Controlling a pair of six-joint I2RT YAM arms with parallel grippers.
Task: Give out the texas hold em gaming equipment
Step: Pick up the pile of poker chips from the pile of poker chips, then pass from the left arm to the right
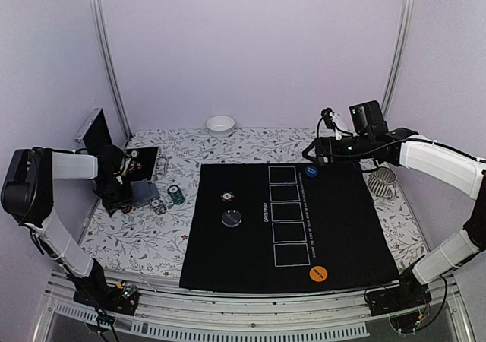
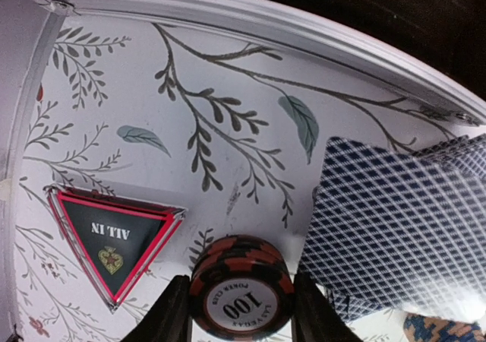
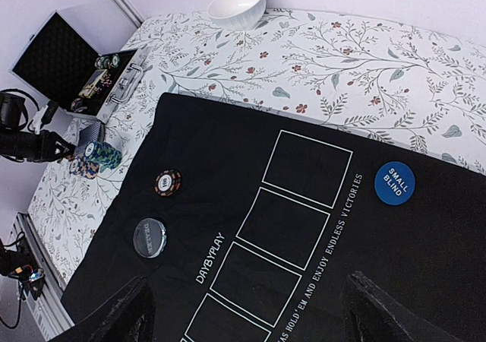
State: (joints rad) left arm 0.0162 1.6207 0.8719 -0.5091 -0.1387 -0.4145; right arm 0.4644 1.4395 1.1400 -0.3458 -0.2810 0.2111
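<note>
My left end effector (image 2: pixel 241 315) grips a red-black chip stack (image 2: pixel 237 270) beside the undealt cards (image 2: pixel 402 228), while my right end effector (image 3: pixel 247 315) hangs open over the mat (image 3: pixel 228 129), where the blue disc (image 3: pixel 394 183), dealer button (image 3: pixel 149 236) and one chip (image 3: pixel 167 182) already sit.

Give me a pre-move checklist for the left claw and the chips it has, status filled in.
1. Chip stack centred in the left claw: ok, a finger hugs each side.
2. Stack lifted off the cloth: cannot tell.
3. Card deck out of the grip: ok, it lies beside the stack, not between the fingers.
4. All-in triangle clear: ok, it lies apart on the other side.
5. Right claw out of the way: ok, open, above the mat, far from the left arm.
6. Bare mat for a drop: ok, there is plenty around the dealer button.
</note>
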